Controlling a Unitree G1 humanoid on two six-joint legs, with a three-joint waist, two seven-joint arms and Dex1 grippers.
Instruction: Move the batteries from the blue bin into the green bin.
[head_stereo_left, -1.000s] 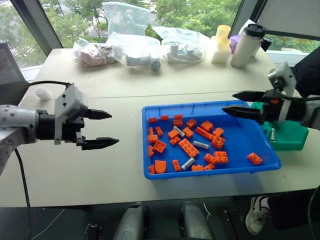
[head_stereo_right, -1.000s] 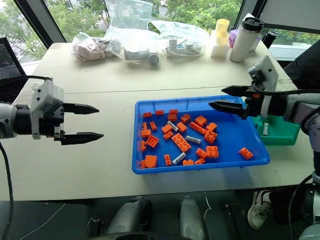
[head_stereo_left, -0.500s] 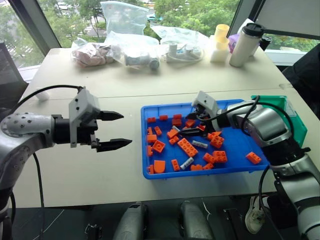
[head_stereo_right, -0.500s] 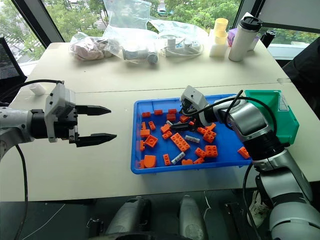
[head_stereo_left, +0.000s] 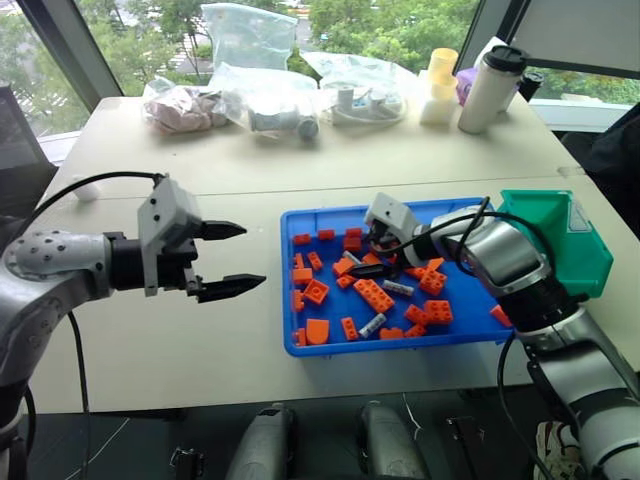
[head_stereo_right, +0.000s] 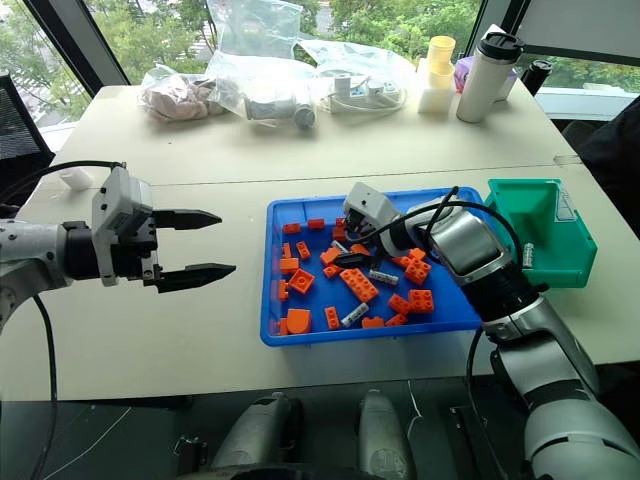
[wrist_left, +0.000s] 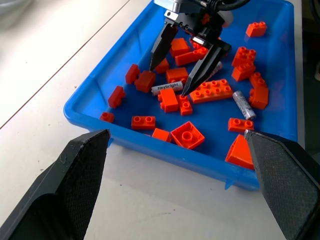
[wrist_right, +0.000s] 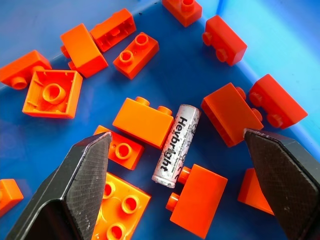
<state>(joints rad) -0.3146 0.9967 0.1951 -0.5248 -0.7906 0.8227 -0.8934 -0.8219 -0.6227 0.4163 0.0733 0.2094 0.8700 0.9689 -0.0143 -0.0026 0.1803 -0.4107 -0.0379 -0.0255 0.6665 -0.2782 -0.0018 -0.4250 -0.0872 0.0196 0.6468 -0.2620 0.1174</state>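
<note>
Behind your pale surface (head_stereo_left: 200, 330), windows show trees. Your right gripper (wrist_left: 184, 64) hangs wide open over a battery (wrist_right: 176, 146) among orange bricks (head_stereo_left: 375, 295) in the blue bin (head_stereo_left: 300, 345). Your left gripper (head_stereo_left: 232, 260) gapes empty; the green bin (head_stereo_left: 560, 240) sits beside

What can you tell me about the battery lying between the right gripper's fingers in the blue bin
The battery is a small silver-white cylinder with black "Heybright" lettering along its side. It lies flat on the floor of the blue bin, hemmed in by orange bricks: one rests against its side and another meets its lower end. The right gripper hangs above it with open fingers either side, not touching it.
</note>
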